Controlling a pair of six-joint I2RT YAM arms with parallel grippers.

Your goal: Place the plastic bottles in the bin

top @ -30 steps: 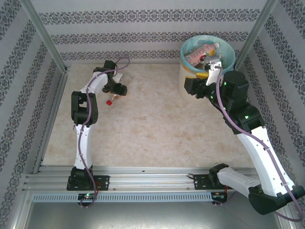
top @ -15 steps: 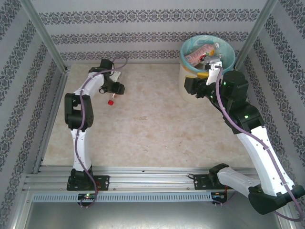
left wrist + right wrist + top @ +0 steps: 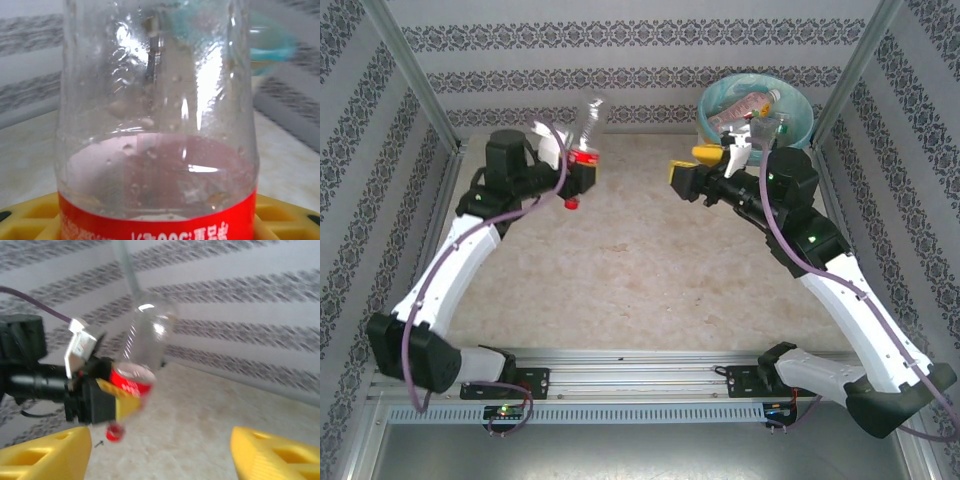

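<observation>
Above the table, left claw clamps a red-labelled bottle, cap down.

The clear plastic bottle is glossy and smooth, beaded with droplets, and its red label is shiny. The fingers of the right gripper are matt yellow plastic. The counter looks like smooth marbled stone. The near rails are brushed metal, and the bin liner is thin plastic film.
</observation>
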